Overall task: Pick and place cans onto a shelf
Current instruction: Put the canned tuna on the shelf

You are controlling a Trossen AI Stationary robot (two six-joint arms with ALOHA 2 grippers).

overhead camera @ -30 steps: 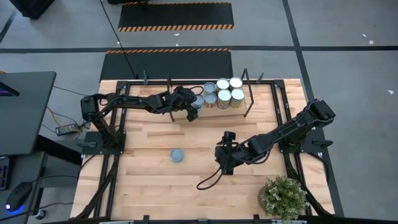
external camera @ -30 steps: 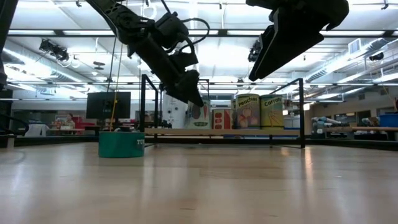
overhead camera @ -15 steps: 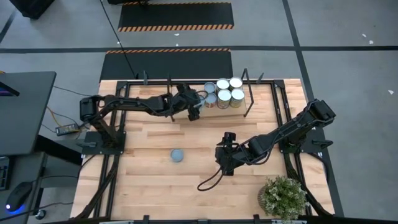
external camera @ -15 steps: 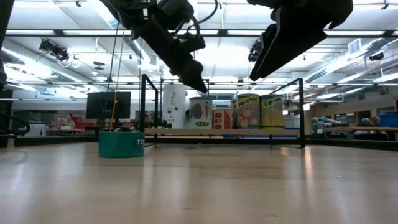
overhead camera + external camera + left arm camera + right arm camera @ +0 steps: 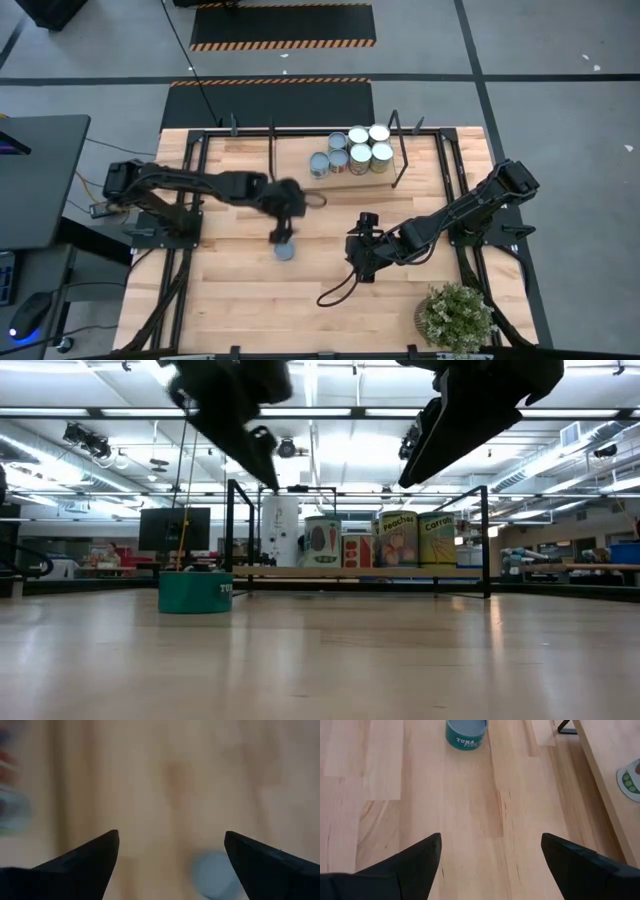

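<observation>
Cans (image 5: 353,150) are standing in a tight cluster on the shelf (image 5: 395,165) at the far edge of the table (image 5: 240,290), seven of them showing from above, their round silvery tops close together. From table height their labels are facing the camera, two yellow ones among them (image 5: 420,540), all upright on the light board between the thin black uprights.

One more can, a short teal tuna tin (image 5: 285,250), is sitting alone on the bare wood near the middle of the table, well apart from the shelf. In the low view it is standing upright at the left (image 5: 195,591), and the right wrist view is catching it farther off across the boards (image 5: 466,732).

The left gripper (image 5: 281,236) is hanging just above this lone tin, right at its far edge in the overhead picture. Its two dark fingers (image 5: 85,862) are spread wide with nothing between them, and the tin's pale top (image 5: 215,875) is showing blurred between the fingertips.

The right gripper (image 5: 362,262) is waiting over the table's middle, to the right of the tin and clear of it. Its fingers (image 5: 395,865) are standing apart and holding nothing.

A bushy green potted plant (image 5: 455,318) is sitting at the table's near right corner.
</observation>
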